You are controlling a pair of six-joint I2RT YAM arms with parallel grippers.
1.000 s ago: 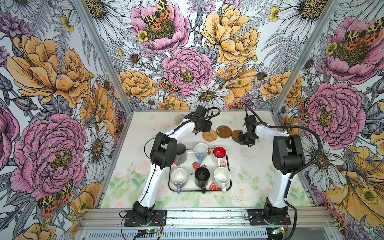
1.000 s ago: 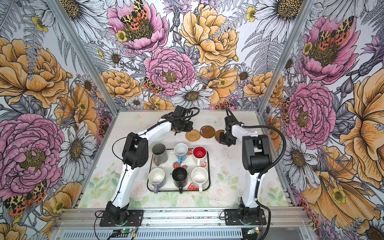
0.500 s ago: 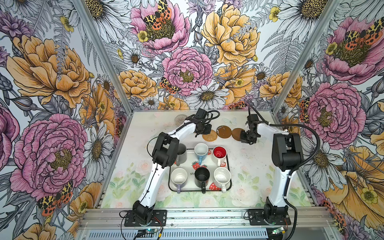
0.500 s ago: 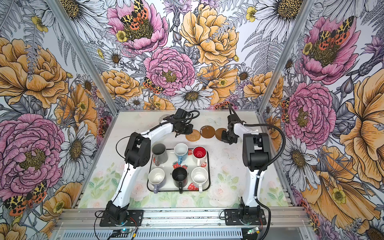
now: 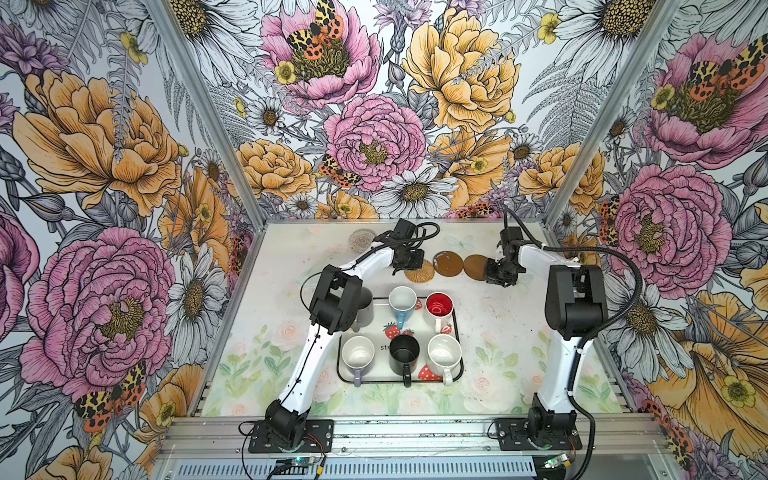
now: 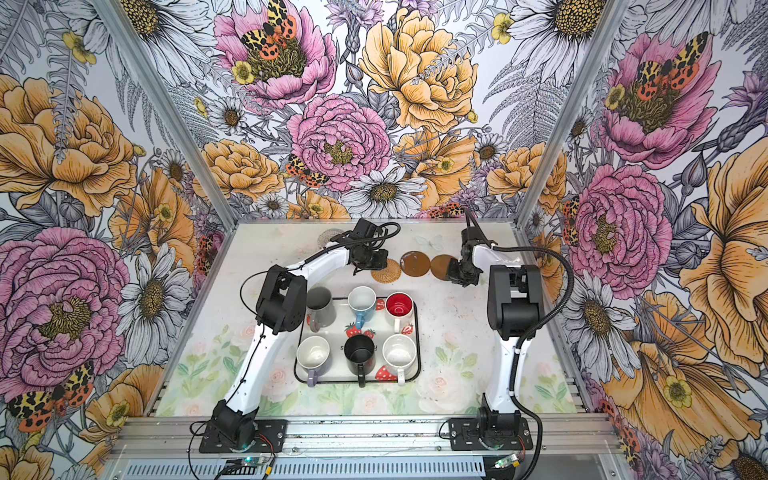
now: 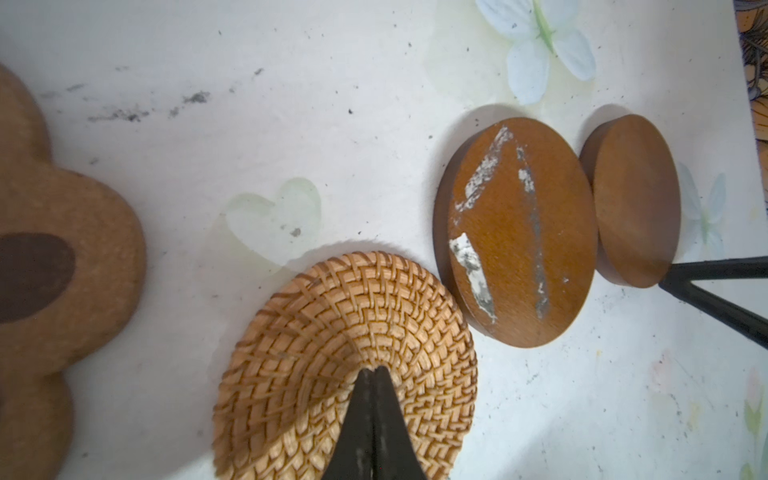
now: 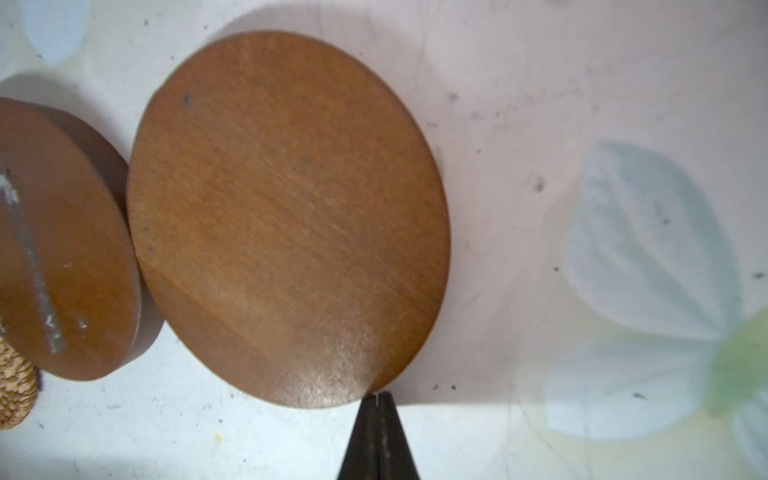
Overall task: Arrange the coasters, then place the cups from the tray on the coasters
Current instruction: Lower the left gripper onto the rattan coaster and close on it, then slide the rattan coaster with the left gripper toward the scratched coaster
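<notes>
My left claw [image 7: 374, 372] has dropped in the last second from the far side of the row onto the rattan coaster [image 7: 316, 332]. Its tips are pressed together on the weave, pinching nothing. The coaster hasn't budged, so I reckon the nudge is only starting.

My right claw [image 8: 377, 395], pressed together too, has moved right to the rim of the plain dark coaster [image 8: 286, 216], just beside the scratched dark coaster [image 7: 519, 232].

The row lies at 1 o'clock from the tray [image 5: 382, 376], with the grey-white coaster [image 5: 361, 240] apart at 11 o'clock. The paw coaster [image 7: 62, 270] is near the rattan, hidden under my arm from above.

All six cups [image 5: 403, 353] wait on the tray, and my left elbow overhangs the grey cup [image 6: 320, 305].
</notes>
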